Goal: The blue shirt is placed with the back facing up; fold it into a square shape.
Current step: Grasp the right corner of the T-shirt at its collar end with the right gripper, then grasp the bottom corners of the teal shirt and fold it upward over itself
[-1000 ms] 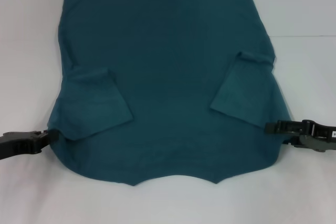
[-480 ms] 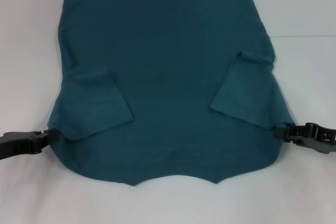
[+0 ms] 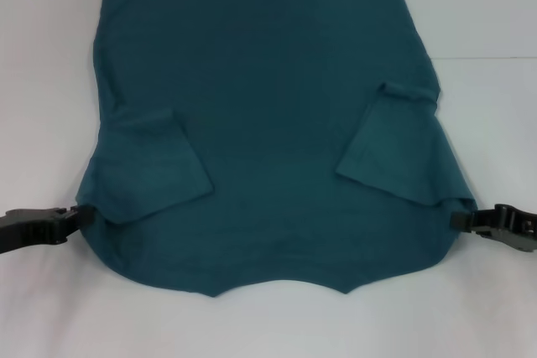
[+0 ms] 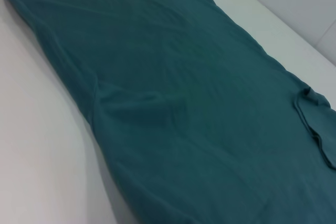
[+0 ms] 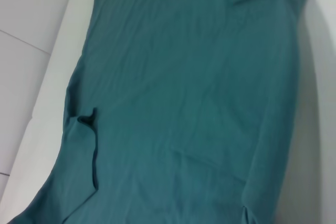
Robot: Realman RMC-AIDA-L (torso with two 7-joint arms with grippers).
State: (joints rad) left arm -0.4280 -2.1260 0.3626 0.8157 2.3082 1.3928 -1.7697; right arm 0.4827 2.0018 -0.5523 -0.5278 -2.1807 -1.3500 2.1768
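Observation:
The blue shirt [image 3: 268,123] lies flat on the white table, plain side up, its collar edge nearest me. Both short sleeves are folded inward onto the body, the left sleeve [image 3: 151,165] and the right sleeve [image 3: 390,148]. My left gripper [image 3: 77,216] is at the shirt's left shoulder edge, shut on the fabric. My right gripper [image 3: 460,220] is closing on the right shoulder edge. The shirt fills the left wrist view [image 4: 199,119] and the right wrist view [image 5: 184,103]; neither shows that arm's own fingers.
The white table [image 3: 487,308] shows bare around the shirt on the left, right and front. A wall seam runs along the back right [image 3: 495,58]. The far hem of the shirt runs out of the head view.
My right gripper has moved slightly outward to the right and, wide open before, is now closing on the shirt's right shoulder edge. The left gripper and the rest of the shirt have stayed put.

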